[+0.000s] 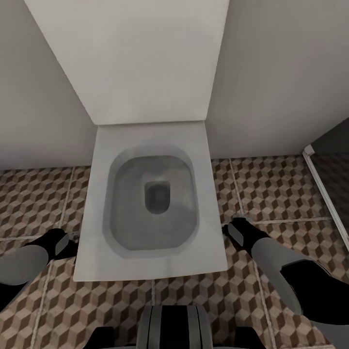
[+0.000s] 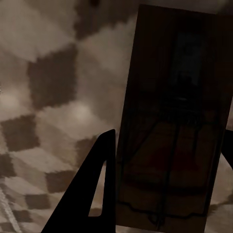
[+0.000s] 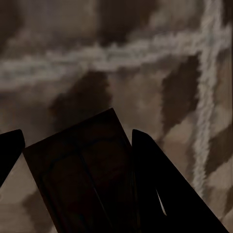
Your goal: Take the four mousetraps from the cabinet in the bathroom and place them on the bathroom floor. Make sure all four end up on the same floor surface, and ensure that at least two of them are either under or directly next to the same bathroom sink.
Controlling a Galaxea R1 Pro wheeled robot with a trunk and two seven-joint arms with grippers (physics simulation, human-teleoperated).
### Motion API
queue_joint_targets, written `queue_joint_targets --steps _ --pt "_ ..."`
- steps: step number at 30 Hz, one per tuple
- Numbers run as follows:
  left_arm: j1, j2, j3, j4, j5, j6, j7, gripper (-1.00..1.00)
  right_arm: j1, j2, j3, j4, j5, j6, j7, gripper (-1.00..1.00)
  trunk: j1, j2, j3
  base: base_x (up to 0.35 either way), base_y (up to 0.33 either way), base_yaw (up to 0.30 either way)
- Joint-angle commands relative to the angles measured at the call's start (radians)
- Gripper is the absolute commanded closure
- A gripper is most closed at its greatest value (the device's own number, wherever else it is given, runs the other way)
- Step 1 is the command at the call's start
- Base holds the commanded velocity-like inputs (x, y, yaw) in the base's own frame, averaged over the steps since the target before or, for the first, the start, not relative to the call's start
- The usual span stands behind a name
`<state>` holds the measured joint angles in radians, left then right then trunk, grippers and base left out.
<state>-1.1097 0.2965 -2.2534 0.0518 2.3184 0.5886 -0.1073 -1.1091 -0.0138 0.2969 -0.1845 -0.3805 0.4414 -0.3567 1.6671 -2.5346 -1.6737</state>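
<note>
A dark brown mousetrap [image 2: 177,97] with thin wire parts sits between the black fingers of my left gripper [image 2: 170,141], close above the cube-patterned bathroom floor [image 2: 53,73]. A second mousetrap [image 3: 82,165] is clamped in my right gripper [image 3: 77,141], over a crossing of pale grout lines on the bathroom floor [image 3: 145,48]. From the head camera, my left gripper [image 1: 67,244] hangs low beside one flank of a white toilet and my right gripper [image 1: 233,229] beside the other. The cabinet and the sink are out of view.
The white square toilet [image 1: 152,261] with its raised lid stands straight ahead against a pale wall. A white shower frame [image 1: 322,186] and darker tiles lie at the far right. Patterned floor [image 1: 281,194] stretches on both sides of the toilet.
</note>
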Motion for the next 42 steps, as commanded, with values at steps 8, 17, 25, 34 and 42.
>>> queue_joint_targets --steps 8,17,25,34,42 --pt "0.000 0.002 -0.003 0.003 0.016 0.005 -0.011 1.00 0.000 -0.012 0.007 -0.010 -0.012 0.004 -0.006 1.00 0.000 0.000 -0.001 0.000 0.000 0.000" --pt "0.000 0.003 -0.003 0.003 0.016 0.005 -0.009 1.00 0.000 -0.013 0.008 -0.010 -0.012 0.003 -0.007 1.00 0.000 0.000 0.000 0.000 0.000 0.000" --pt "0.001 0.003 -0.003 0.003 0.016 0.005 -0.009 1.00 0.000 -0.014 0.007 -0.010 -0.012 0.003 -0.007 1.00 0.000 0.000 0.008 0.000 0.000 0.000" --pt "0.000 0.004 -0.003 0.003 0.016 0.005 -0.009 1.00 0.000 -0.014 0.007 -0.010 -0.012 0.003 -0.007 1.00 0.000 0.000 0.009 0.000 0.000 0.000" --pt "0.000 0.005 -0.003 0.003 0.016 0.006 -0.009 1.00 0.000 -0.014 0.007 -0.009 -0.012 0.002 -0.007 1.00 0.000 0.000 0.018 0.000 0.000 0.000"
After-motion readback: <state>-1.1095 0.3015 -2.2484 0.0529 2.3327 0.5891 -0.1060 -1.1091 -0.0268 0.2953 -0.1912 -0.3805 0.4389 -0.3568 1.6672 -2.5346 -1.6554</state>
